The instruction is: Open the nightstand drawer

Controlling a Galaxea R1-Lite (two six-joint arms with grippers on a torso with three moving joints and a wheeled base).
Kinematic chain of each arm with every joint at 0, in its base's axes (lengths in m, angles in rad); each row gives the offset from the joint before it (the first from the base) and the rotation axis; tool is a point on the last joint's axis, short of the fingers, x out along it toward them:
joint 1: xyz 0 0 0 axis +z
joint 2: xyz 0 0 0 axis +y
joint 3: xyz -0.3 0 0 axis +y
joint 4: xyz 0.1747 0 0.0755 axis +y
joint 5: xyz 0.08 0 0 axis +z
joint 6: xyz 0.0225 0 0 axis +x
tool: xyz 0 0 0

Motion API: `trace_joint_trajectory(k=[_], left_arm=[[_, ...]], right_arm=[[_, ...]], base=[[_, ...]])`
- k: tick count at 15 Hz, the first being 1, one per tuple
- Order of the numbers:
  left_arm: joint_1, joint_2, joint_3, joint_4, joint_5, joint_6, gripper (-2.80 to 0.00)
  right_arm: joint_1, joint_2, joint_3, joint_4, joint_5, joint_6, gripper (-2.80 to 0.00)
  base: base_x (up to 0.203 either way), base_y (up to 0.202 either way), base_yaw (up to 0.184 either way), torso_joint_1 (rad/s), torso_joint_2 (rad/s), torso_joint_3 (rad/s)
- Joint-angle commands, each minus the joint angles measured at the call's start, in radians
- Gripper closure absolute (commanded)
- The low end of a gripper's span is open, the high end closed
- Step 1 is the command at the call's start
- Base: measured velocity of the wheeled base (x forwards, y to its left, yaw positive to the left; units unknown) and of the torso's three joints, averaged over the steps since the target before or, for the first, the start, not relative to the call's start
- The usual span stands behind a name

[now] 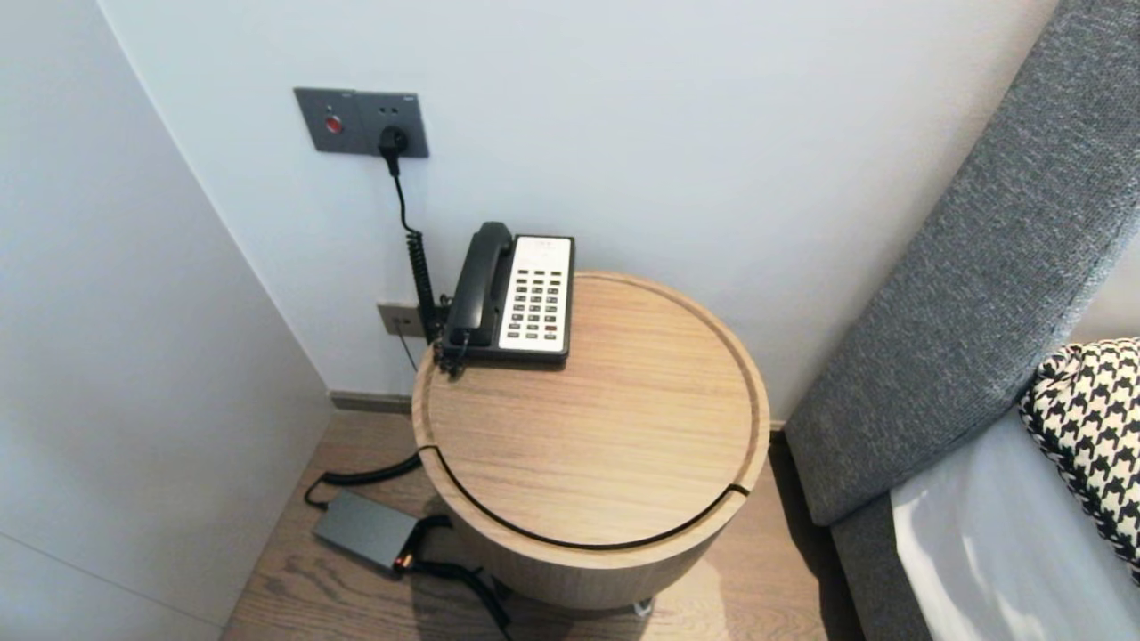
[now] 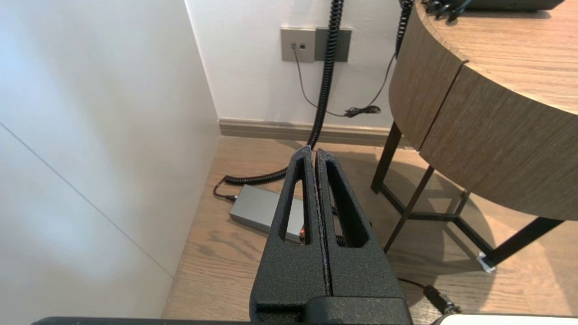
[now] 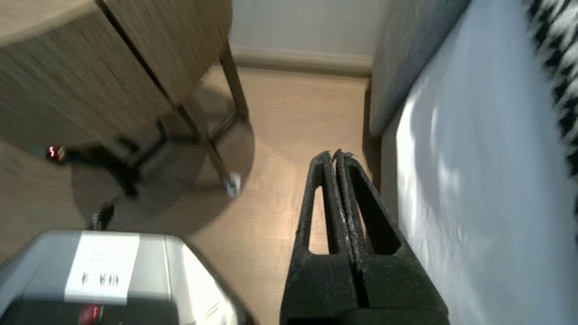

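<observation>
A black and white desk telephone (image 1: 515,294) rests at the back left of a round wooden side table (image 1: 623,445), its handset on the cradle. Neither arm shows in the head view. My left gripper (image 2: 313,151) is shut and empty, low beside the table over the wooden floor, above a grey power adapter (image 2: 264,210). My right gripper (image 3: 336,155) is shut with nothing in it, low between the table's legs (image 3: 226,153) and the bed (image 3: 474,180).
A coiled black cord (image 1: 419,267) runs from a wall socket (image 1: 361,121) down to the grey adapter (image 1: 367,530) on the floor. A grey upholstered headboard (image 1: 980,267) and a houndstooth pillow (image 1: 1091,418) stand on the right. White walls close in at the left and back.
</observation>
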Motion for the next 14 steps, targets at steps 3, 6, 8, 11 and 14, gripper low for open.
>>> trace_joint_trajectory(k=[3, 6, 8, 11, 14], left_arm=[[0.0, 0.0, 0.012, -0.001, 0.0, 0.0, 0.0], [0.0, 0.0, 0.012, 0.001, 0.0, 0.0, 0.0], [0.0, 0.0, 0.012, -0.001, 0.0, 0.0, 0.0], [0.0, 0.0, 0.012, -0.001, 0.0, 0.0, 0.0], [0.0, 0.0, 0.012, -0.001, 0.0, 0.0, 0.0]], right_arm=[[-0.009, -0.111, 0.024, 0.045, -0.003, -0.002, 0.0], [-0.017, -0.18, 0.024, 0.046, -0.003, -0.003, 0.0], [-0.018, -0.206, 0.024, 0.046, -0.003, -0.003, 0.0], [-0.018, -0.243, 0.024, 0.046, -0.005, -0.001, 0.0], [-0.018, -0.267, 0.024, 0.049, -0.025, 0.049, 0.0]], base=[[0.0, 0.0, 0.0, 0.0, 0.0, 0.0], [0.0, 0.0, 0.0, 0.0, 0.0, 0.0], [0.0, 0.0, 0.0, 0.0, 0.0, 0.0], [0.0, 0.0, 0.0, 0.0, 0.0, 0.0], [0.0, 0.0, 0.0, 0.0, 0.0, 0.0]])
